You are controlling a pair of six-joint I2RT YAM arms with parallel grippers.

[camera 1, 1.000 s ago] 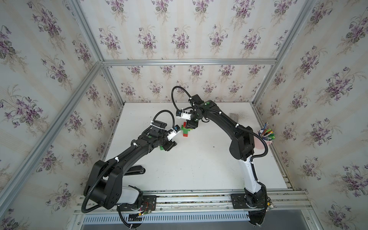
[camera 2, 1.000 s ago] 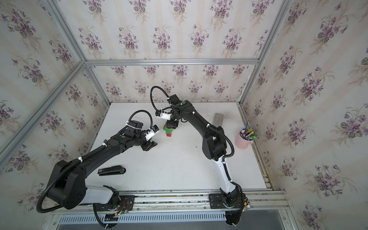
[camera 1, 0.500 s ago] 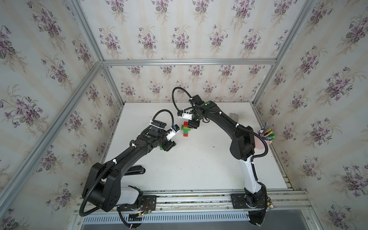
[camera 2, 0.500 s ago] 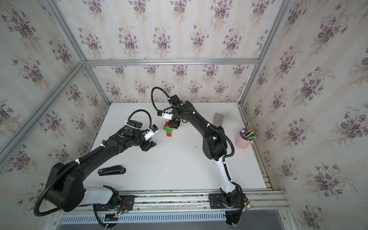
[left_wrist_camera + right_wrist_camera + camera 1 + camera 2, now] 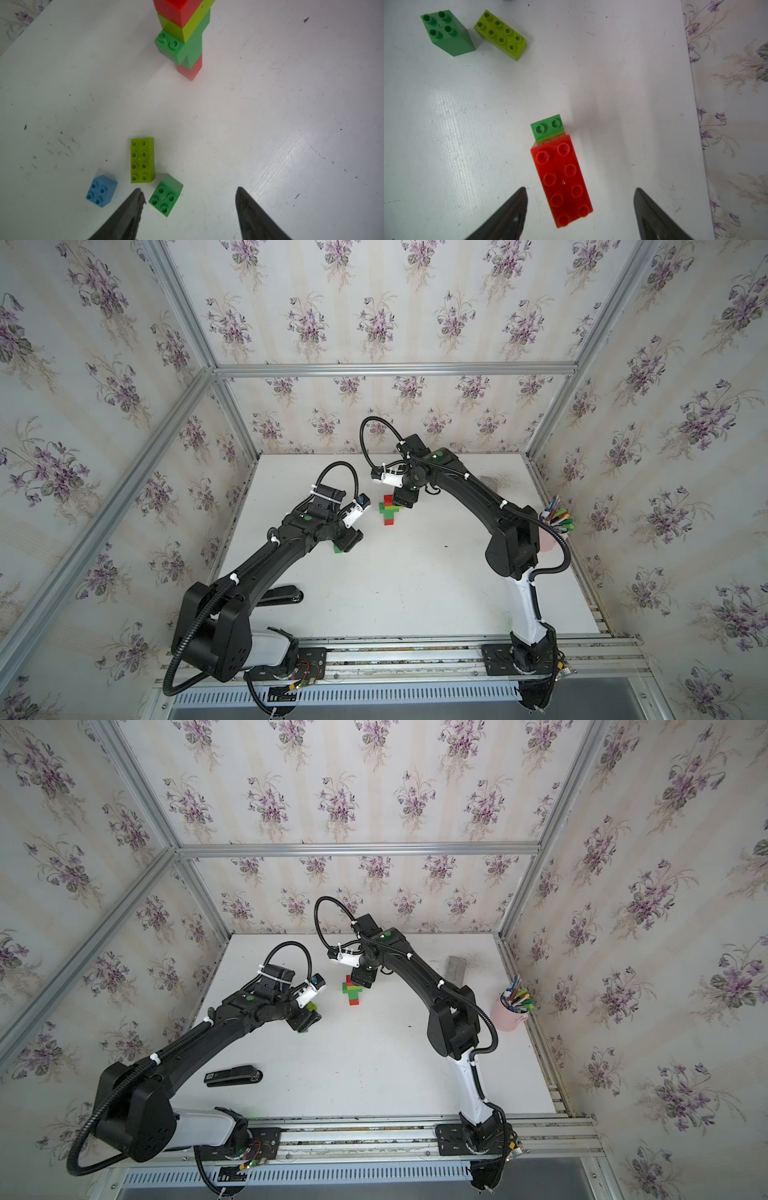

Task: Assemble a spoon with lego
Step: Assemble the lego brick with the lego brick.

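Note:
The spoon [image 5: 388,510] [image 5: 352,990] stands on end as a stack of lego: red foot, green, lime, red oblong on top [image 5: 560,178]. A green ledge [image 5: 548,126] juts out below that top brick. My right gripper [image 5: 579,188] [image 5: 403,499] hangs over the stack, open, its fingers either side of the top brick and clear of it. My left gripper [image 5: 188,189] [image 5: 347,541] is open and low over loose lego. A green square brick [image 5: 166,195] lies by one of its fingers, beside a lime oblong [image 5: 142,160] and a small blue brick [image 5: 101,191].
A black stapler [image 5: 232,1076] lies at the front left of the white table [image 5: 374,1052]. A pink cup of pens [image 5: 509,1015] stands at the right edge, and a grey block [image 5: 457,968] lies at the back right. Papered walls close in three sides.
The right gripper's jaws have spread wide and no longer touch the red top brick. The left gripper's jaws have widened a little. Neither arm has shifted much.

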